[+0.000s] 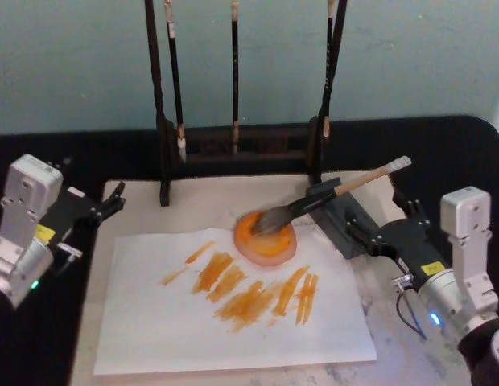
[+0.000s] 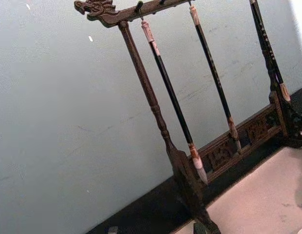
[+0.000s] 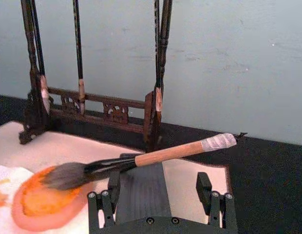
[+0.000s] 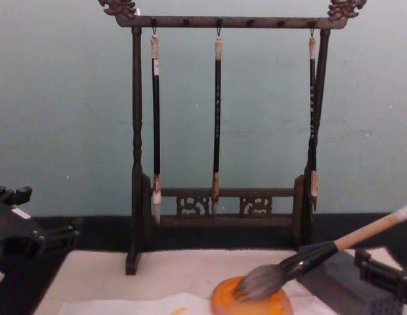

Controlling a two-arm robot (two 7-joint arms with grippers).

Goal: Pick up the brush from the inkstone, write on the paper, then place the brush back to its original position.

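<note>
1 large brush (image 1: 330, 197), 3 thin hanging brushes (image 4: 216, 118), 1 inkstone (image 1: 265, 238), 1 paper (image 1: 153, 322), 2 pincers (image 1: 111, 201)

**Brush resting on the inkstone, paper marked**

You have the brush (image 1: 330, 199) lying tilted, its bushy grey bristles on the round orange inkstone (image 1: 265, 239) and its pale wooden handle rising to the far right, whitish end uppermost. The inkstone sits at the far edge of the paper (image 1: 153, 322), right of centre. The white paper lies flat, carrying a band of orange strokes just near of the inkstone.
</note>
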